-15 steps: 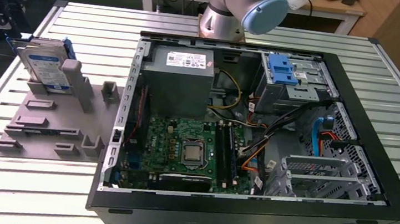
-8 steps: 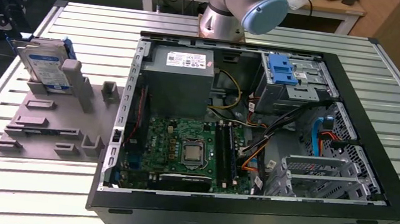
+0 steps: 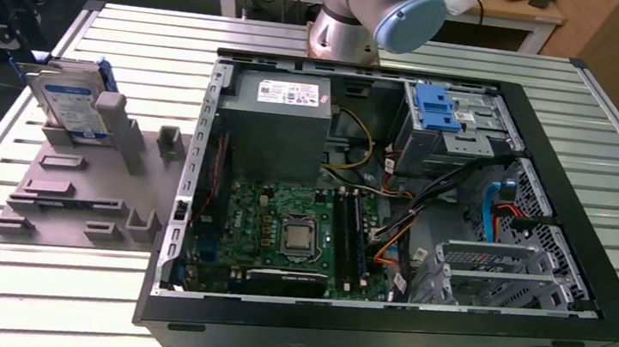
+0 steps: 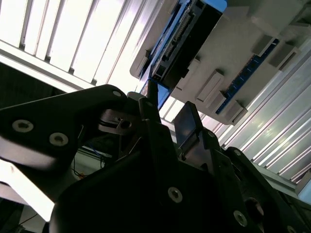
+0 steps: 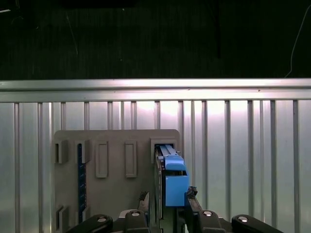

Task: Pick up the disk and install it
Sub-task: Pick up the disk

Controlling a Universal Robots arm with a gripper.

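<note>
end effector (image 5: 167,198) open, empty, lined over disk (image 5: 173,180) | disk upright in grey holder (image 5: 114,141), exterior view's left of tabletop (image 5: 243,145) | risk: off-centre descent, finger strikes carrier edge

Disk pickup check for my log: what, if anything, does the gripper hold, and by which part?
Nothing is held. The disk stands untouched in the grey fixture; the gripper is open above it.

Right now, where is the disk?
In the exterior view the disk stands on edge in the grey holder on the table, at the exterior view's left, outside the open computer case.
</note>
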